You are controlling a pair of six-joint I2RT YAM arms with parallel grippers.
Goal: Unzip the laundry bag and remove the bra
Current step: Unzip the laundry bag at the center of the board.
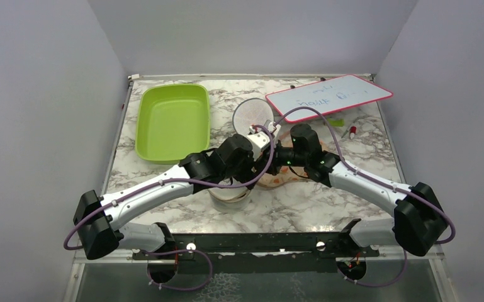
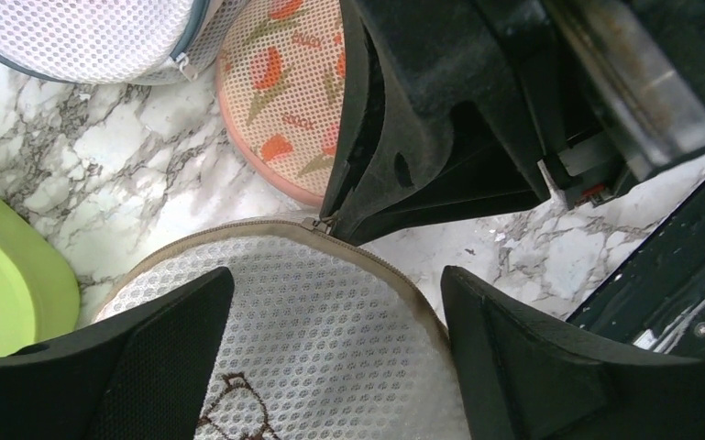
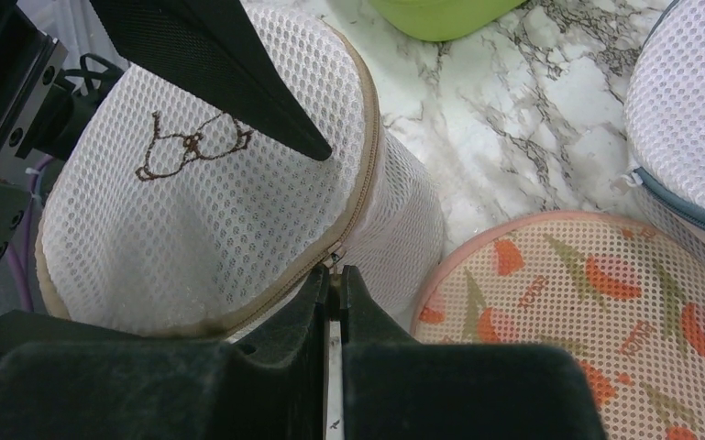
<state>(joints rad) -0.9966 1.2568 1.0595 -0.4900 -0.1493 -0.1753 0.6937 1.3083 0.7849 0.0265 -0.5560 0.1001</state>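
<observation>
The white board [image 1: 329,97] at the far right has blue handwriting on it, but the letters are too small and faint to read (it looks like two short words). The laundry bag [image 3: 211,211] has no words on its flat face, only a little drawing [image 3: 192,145] of a bra stitched in dark thread. The orange flowered pouch [image 3: 596,302] has tiny brownish letters printed again and again between the flowers (the same short word each time), but they are too small to make out. No brand name or number can be read.
</observation>
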